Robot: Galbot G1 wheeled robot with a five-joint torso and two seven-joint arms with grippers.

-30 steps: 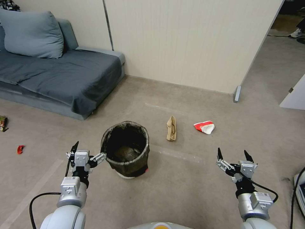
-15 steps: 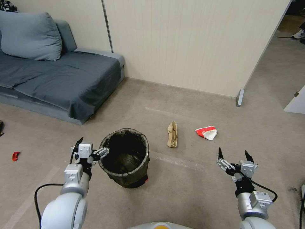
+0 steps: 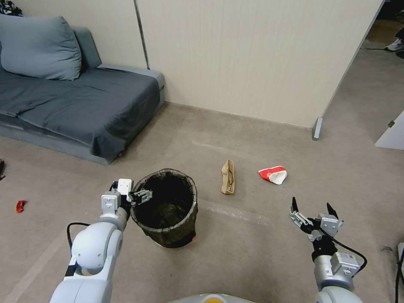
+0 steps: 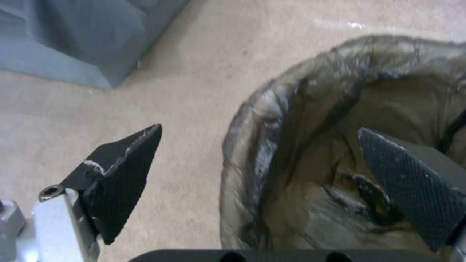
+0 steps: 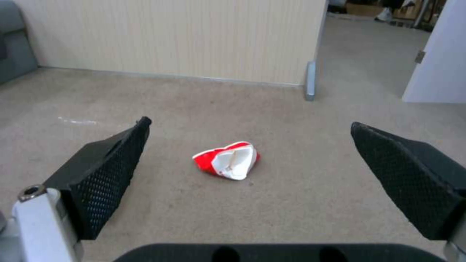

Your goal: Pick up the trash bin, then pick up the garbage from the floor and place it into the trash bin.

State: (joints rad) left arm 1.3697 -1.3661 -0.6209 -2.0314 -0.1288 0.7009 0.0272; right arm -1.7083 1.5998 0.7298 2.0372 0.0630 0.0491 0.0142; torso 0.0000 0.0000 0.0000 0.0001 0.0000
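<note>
Presently, left gripper (image 3: 134, 194): jaws spread wide, straddling the near-left rim of the trash bin (image 3: 168, 235), one finger (image 4: 121, 178) outside over the carpet, the other finger (image 4: 413, 185) inside above the dark liner, neither visibly pressing the rim. Trash bin: upright on the carpet, just ahead of the robot, dark bag folded over the rim. Right gripper (image 3: 311, 211): jaws released, holding nothing, hanging low over bare carpet well right of the bin. Brown paper bag (image 3: 227, 176): lying flat just beyond and right of the bin. Red-and-white carton (image 3: 273, 174): crumpled, further right, seen framed between the right fingers in the right wrist view (image 5: 228, 161). Small red scrap (image 3: 20, 205): far left, near the grey sofa (image 3: 84, 101).
</note>
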